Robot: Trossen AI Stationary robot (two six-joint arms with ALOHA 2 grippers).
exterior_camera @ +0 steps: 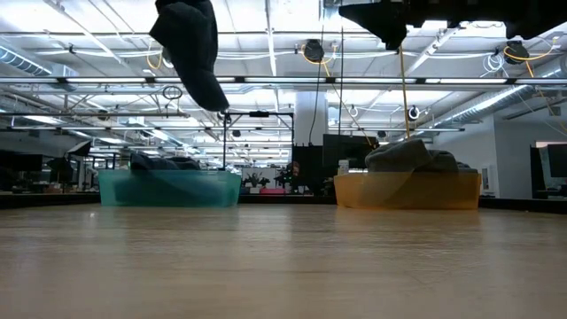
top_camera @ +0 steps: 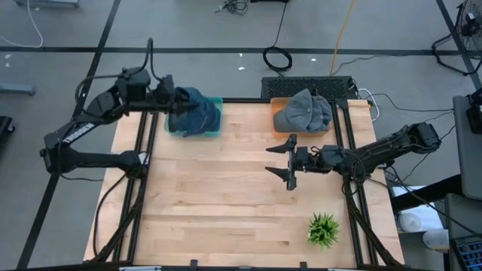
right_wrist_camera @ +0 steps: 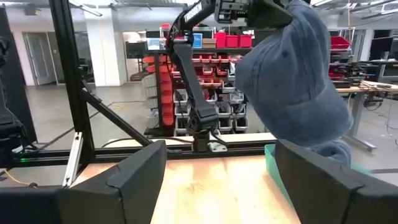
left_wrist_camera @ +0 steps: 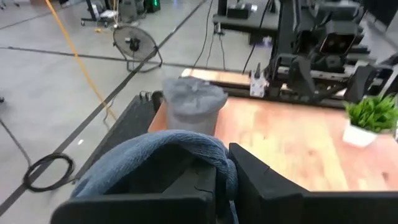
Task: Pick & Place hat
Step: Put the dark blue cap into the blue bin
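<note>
Left arm: I reach across the table's far left corner, my left gripper point(top_camera: 175, 102) raised above the teal bin point(top_camera: 215, 129).
Left fingers: clamped tight on the blue hat point(top_camera: 197, 111), which bunches around my fingers point(left_wrist_camera: 261, 180) in my wrist view.
Blue hat: it hangs from my grip in the air, over the teal bin point(exterior_camera: 168, 188); from table height it dangles well clear of the bin's rim.
Right arm: I stretch high and level from the right side toward the table's middle, my right gripper point(top_camera: 290, 162) above bare wood.
Right fingers: spread wide apart, holding nothing and touching nothing.
Grey hat: it lies in the orange bin point(exterior_camera: 407, 190) at the far edge, heaped above the rim, apart from my open fingers point(right_wrist_camera: 134, 177).
Plant point(top_camera: 324, 229): near front right, beyond my right forearm.
</note>
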